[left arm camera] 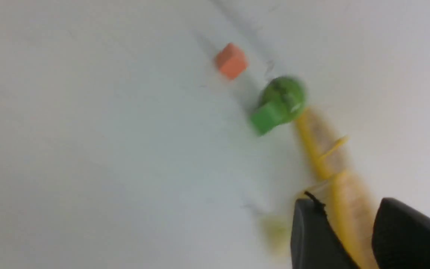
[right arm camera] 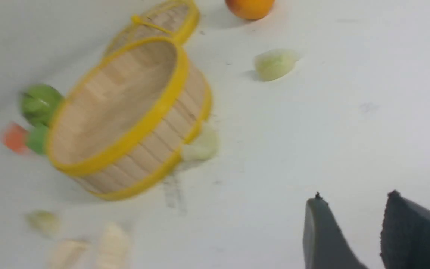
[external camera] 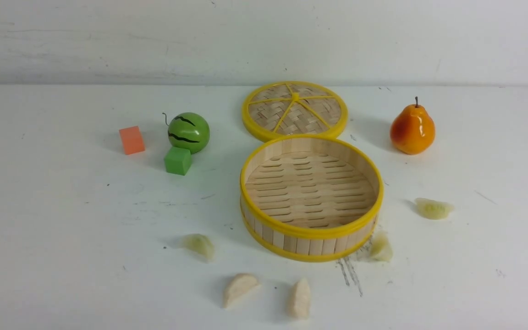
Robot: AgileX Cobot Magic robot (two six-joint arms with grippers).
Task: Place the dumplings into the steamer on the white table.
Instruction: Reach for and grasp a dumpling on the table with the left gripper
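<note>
The steamer stands in the middle of the white table, with nothing inside it. Two cream dumplings lie in front of it. Three pale green dumplings lie around it: one at front left, one touching its front right wall, one to the right. My left gripper is open and empty; the blurred steamer rim shows past its gap. My right gripper is open over bare table, well short of the steamer and a green dumpling.
The woven yellow-rimmed lid lies flat just behind the steamer. A toy watermelon, a green cube and an orange cube sit at back left. A pear stands at back right. A white wall rises behind the table.
</note>
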